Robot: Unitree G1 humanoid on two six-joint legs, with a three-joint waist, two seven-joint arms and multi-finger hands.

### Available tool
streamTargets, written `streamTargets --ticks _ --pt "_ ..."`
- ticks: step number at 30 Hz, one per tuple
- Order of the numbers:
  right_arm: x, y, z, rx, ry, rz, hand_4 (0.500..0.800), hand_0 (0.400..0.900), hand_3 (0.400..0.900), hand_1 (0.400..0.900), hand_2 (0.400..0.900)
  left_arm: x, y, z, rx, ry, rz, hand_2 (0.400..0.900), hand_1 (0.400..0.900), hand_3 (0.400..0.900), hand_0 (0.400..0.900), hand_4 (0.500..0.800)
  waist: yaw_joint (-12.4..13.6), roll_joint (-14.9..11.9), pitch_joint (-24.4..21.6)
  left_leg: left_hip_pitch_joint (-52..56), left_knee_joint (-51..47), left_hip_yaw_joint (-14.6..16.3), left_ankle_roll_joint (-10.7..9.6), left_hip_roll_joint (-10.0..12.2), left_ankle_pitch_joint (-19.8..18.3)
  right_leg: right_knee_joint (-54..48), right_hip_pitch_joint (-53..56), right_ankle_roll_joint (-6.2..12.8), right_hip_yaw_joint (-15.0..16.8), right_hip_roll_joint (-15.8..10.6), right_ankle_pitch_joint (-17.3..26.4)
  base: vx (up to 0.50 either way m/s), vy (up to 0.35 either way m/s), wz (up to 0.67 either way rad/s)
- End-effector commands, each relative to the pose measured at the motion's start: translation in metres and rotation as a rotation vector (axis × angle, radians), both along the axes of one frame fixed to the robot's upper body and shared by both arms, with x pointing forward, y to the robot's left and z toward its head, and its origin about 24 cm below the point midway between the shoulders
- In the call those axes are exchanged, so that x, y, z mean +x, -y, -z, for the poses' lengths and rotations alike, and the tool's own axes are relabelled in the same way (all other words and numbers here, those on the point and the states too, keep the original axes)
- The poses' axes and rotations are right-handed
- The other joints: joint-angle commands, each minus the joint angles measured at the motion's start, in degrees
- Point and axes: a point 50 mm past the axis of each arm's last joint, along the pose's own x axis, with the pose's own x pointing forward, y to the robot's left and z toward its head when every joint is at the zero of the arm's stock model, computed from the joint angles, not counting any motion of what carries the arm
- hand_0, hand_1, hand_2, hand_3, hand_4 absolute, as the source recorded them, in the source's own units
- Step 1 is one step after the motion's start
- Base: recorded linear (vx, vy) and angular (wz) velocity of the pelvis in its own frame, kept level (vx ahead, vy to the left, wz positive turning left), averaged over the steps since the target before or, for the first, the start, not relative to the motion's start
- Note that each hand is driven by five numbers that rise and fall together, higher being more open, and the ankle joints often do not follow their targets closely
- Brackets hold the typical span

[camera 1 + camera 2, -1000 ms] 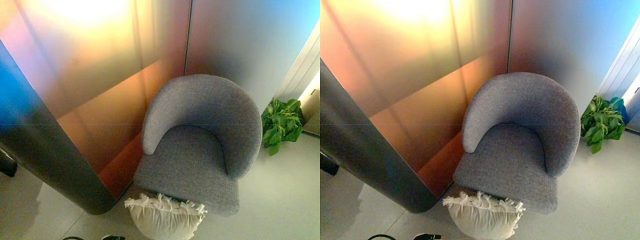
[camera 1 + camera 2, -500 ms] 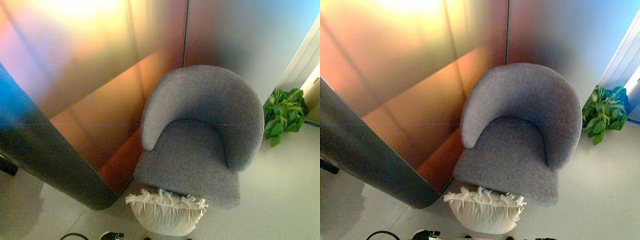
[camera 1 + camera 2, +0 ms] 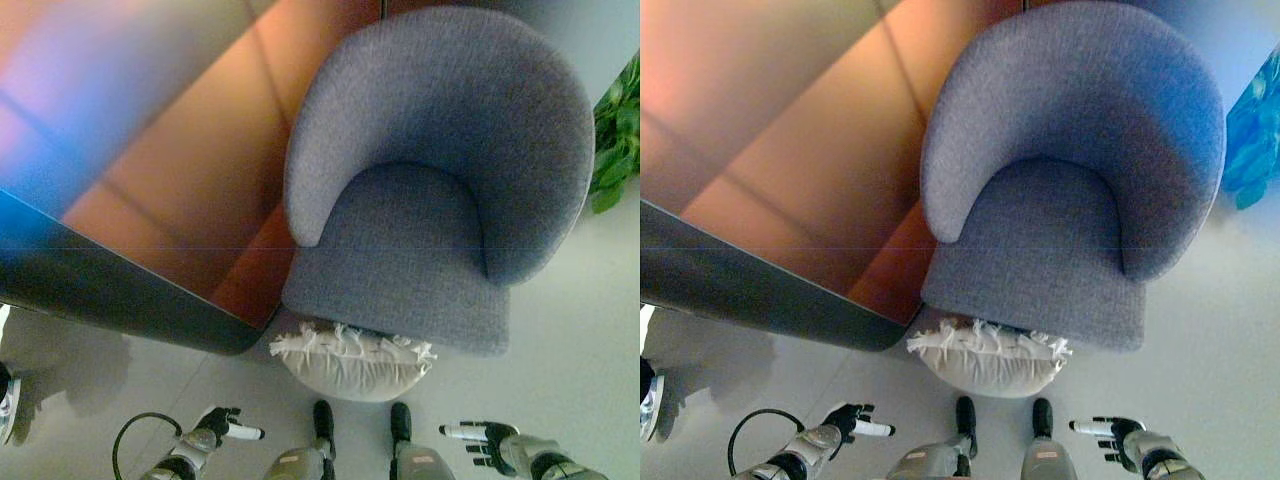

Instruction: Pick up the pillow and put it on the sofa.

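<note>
Pillow point(image 3: 352, 360) leans against sofa point(image 3: 440, 200); plant point(image 3: 617, 130) green only in left eye view.

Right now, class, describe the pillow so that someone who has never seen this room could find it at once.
Start at the round-backed grey armchair standing against the wall. Look down to the floor at the chair's front edge: the pillow lies there, tucked against the seat's base, between the chair and the robot. It is the only cream-white soft thing there, with a fringe of knotted tassels along its upper edge.

no readable text, labels or numbers anywhere — no signs or brand marks legible
</note>
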Motion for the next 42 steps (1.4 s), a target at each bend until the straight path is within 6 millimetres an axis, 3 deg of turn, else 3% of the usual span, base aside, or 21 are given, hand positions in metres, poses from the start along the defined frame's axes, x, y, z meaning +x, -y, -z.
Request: streamTargets --ticks 1,11,20,26,42 --pt "0.026 0.005 -0.015 -0.013 0.021 0.014 0.8 0.9 0.9 0.9 0.9 0.034 -0.037 -0.029 0.098 0.113 -0.079 0.9 0.9 0.9 0.9 0.8 -0.7 -4.2 4.2 0.7 1.4 2.3 -0.4 -5.0 -6.2 3.8 -3.9 3.47 4.8 -3.1 -3.1 -0.08 0.007 -0.03" --pt "0.084 0.009 -0.057 0.014 0.167 0.061 0.8 0.9 0.9 0.9 0.9 0.114 -0.039 -0.092 0.026 0.417 -0.214 0.9 0.9 0.9 0.9 0.8 -1.7 -5.3 11.8 -13.6 9.9 4.0 -1.6 -4.2 -5.3 11.9 -18.3 2.61 5.4 -2.6 -3.2 -0.1 0.004 -0.08" --pt "0.109 0.009 -0.08 0.014 0.216 0.059 0.8 0.9 0.9 0.9 0.9 0.159 -0.031 -0.142 -0.043 0.616 -0.295 0.9 0.9 0.9 0.9 0.8 -2.8 -5.6 13.6 -28.3 19.5 4.1 -2.0 -3.0 -6.2 20.9 -33.0 1.38 6.0 -1.2 -4.7 -0.06 -0.004 0.01" --pt "0.126 0.005 -0.095 0.023 0.266 0.063 0.8 0.9 0.9 0.9 0.9 0.175 -0.03 -0.165 -0.085 0.71 -0.347 0.9 0.9 0.9 0.9 0.8 -3.4 -5.7 13.6 -35.6 24.2 3.9 -1.9 -2.0 -7.2 24.0 -40.3 0.92 7.2 -0.1 -4.8 -0.05 -0.006 -0.05" --pt "0.143 0.008 -0.117 0.022 0.327 0.088 0.8 0.9 0.9 0.9 0.9 0.203 -0.029 -0.219 -0.188 0.862 -0.418 0.9 0.9 0.9 0.9 0.8 -4.8 -4.3 13.6 -44.8 24.4 3.6 -2.9 -1.3 -6.5 24.4 -49.8 1.27 9.4 1.1 -4.5 -0.01 0.011 -0.05"
